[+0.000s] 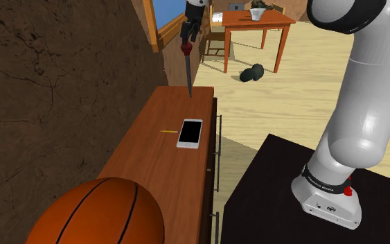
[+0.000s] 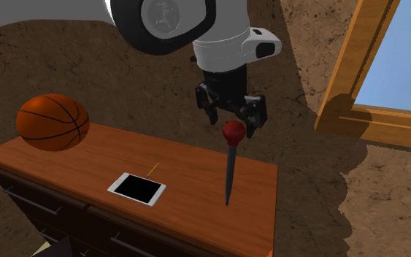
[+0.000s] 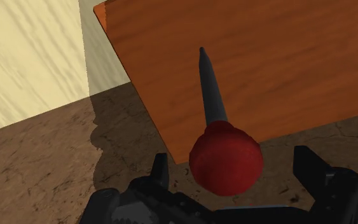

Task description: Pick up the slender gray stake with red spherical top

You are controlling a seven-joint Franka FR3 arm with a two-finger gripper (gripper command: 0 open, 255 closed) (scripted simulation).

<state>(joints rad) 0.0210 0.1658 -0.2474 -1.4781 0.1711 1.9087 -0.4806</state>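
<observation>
Shoulder view: beside stand (image 1: pixel 269 187), down along dresser (image 1: pixel 155 163). Second exterior: opposite, close. Wrist: downward. Dresser shared.

Wooden dresser (image 1: pixel 160 166): runs from the lower left to the centre of the shoulder view.
Basketball (image 1: pixel 96 215): lower left, on the dresser top.
Phone (image 1: pixel 190 133): white frame, black screen, lying flat at centre.
Thin yellow stick (image 1: pixel 167 129): just beside the phone.
Wooden table (image 1: pixel 276 22): upper centre-right.
Dark object (image 1: pixel 253 72): on the floor near the table.

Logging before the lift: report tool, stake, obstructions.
Tool open, straddling red ball, no contact. Stake upright, tip down at dresser top, unheld. Phone alongside, not blocking.
</observation>
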